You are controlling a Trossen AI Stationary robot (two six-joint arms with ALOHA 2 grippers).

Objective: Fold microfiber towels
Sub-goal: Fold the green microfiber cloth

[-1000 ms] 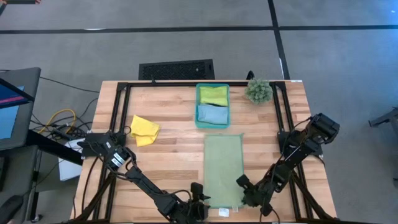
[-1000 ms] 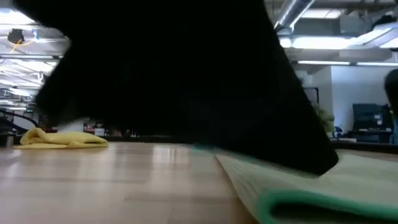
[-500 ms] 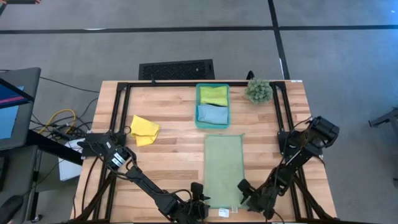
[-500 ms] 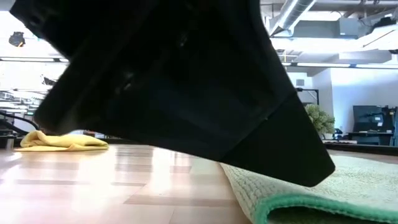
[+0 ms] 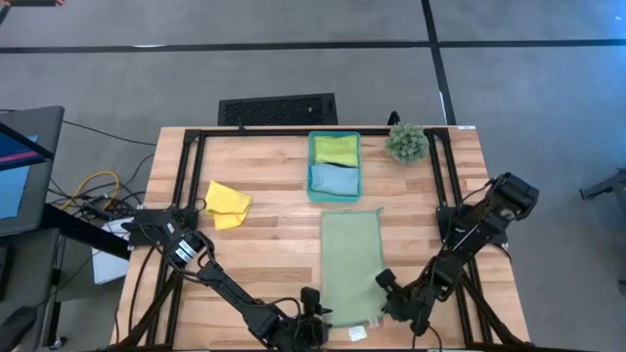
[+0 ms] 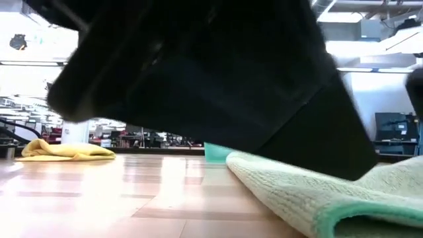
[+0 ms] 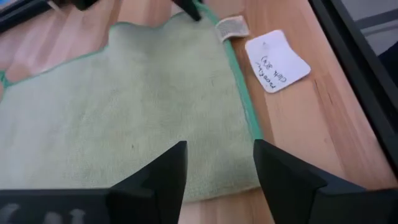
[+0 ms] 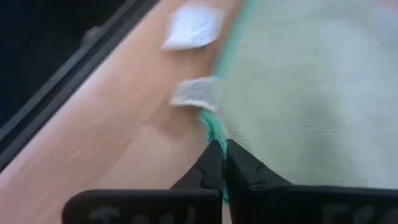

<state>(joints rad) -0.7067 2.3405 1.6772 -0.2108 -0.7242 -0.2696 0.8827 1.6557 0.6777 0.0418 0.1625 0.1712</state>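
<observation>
The pale green towel [image 5: 350,264] lies flat as a long rectangle on the wooden table [image 5: 264,244], just in front of the teal bin [image 5: 334,164]. Its pile is fine and looped, with a darker green stitched hem and a small sewn label [image 8: 194,92] at the near corner. A white paper tag [image 7: 277,60] with handwriting lies on the wood just beside that corner.

The right gripper [image 8: 221,163] is at the towel's near right corner; its dark fingers are pressed together, pinching the green hem. The left gripper [image 7: 217,163] hangs over the near left edge, fingers partly open, holding nothing.

The yellow towel [image 5: 227,203] lies crumpled at the table's left. The lime towel [image 5: 335,150] and blue towel [image 5: 334,179] sit folded in the bin. A spiky plant [image 5: 406,142] stands beside the bin.
</observation>
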